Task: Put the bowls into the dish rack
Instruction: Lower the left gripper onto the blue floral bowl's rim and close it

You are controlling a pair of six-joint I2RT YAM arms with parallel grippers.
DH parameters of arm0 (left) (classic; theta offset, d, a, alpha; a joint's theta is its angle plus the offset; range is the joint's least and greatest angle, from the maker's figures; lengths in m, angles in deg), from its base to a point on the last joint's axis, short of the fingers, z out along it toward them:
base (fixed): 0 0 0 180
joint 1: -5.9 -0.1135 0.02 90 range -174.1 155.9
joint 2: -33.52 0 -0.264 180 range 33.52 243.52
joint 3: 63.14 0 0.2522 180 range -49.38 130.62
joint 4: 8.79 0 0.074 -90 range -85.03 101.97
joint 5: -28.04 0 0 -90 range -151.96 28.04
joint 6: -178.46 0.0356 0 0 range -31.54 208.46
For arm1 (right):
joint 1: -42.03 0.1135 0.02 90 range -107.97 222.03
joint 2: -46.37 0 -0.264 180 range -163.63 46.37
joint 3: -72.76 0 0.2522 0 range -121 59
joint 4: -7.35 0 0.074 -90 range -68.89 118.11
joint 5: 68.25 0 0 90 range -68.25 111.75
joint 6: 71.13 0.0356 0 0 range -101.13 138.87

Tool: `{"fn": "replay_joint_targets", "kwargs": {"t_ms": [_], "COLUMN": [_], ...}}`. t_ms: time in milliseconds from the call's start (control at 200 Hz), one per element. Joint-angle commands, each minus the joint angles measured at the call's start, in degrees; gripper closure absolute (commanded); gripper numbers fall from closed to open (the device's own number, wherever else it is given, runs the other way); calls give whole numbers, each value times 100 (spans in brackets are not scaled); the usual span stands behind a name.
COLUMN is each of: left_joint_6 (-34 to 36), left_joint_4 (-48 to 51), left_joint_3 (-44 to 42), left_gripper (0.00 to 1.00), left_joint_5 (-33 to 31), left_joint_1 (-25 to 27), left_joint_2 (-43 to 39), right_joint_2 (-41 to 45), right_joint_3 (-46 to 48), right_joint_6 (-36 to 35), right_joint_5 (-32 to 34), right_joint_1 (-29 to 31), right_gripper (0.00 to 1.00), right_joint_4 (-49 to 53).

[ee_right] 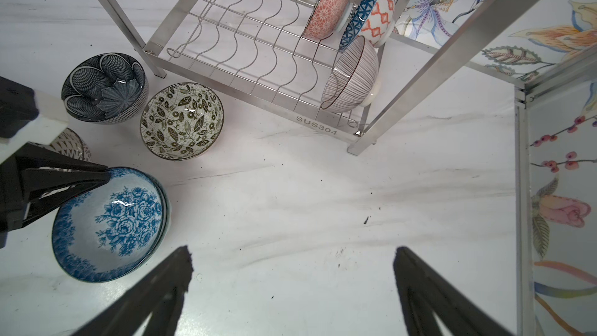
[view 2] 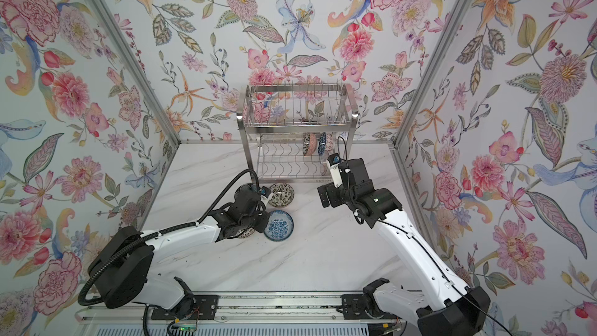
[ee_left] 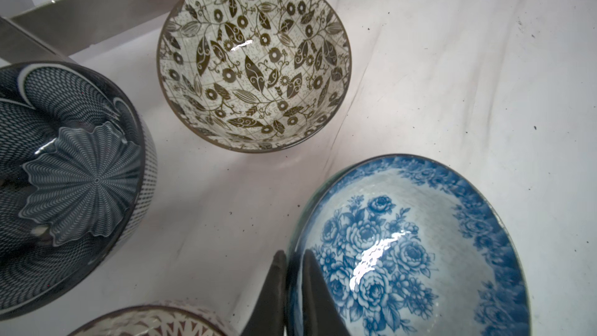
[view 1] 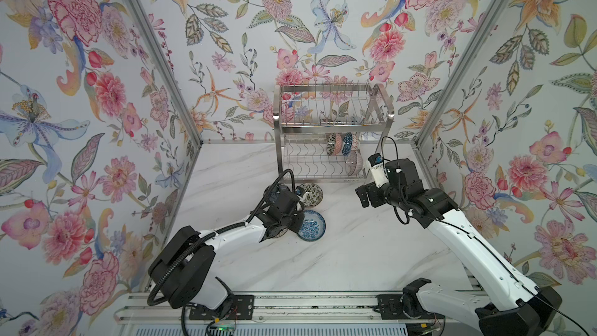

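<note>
My left gripper (ee_left: 295,273) is shut on the rim of the blue floral bowl (ee_left: 413,247), one finger inside and one outside. That bowl (view 1: 312,226) sits on the table in front of the dish rack (view 1: 277,143). Beside it on the table are a black-and-white leaf bowl (ee_left: 253,59), a dark navy bowl (ee_left: 64,172) and a triangle-patterned bowl (ee_left: 151,321). On the rack's lower tier, at its right end, a pink bowl (ee_right: 329,4), a blue-triangle bowl (ee_right: 368,14) and a lined bowl (ee_right: 353,75) stand on edge. My right gripper (ee_right: 292,250) hangs open over bare table, right of the bowls.
The rack's upper tier (view 1: 332,105) has upright wire dividers. The rack's front bar (ee_right: 316,126) is close behind the leaf bowl. Metal frame posts (ee_right: 520,189) and flowered walls enclose the marble table (view 1: 355,253) on three sides.
</note>
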Motion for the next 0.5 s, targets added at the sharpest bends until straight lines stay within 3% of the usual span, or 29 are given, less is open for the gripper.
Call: {"fn": "replay_joint_targets", "kwargs": {"t_ms": [0, 495], "left_joint_6": [122, 262], "left_joint_4": [148, 551], "left_joint_3": [-52, 171], "left_gripper": [88, 98], "left_joint_5": [31, -219], "left_joint_1": [-23, -66], "left_joint_2": [-33, -327], "right_joint_2": [-20, 7], "right_joint_3": [-95, -80], "right_joint_6": [16, 4], "right_joint_5": [81, 116], "right_joint_1": [47, 59], "right_gripper": [1, 1], "right_joint_4": [-64, -66]}}
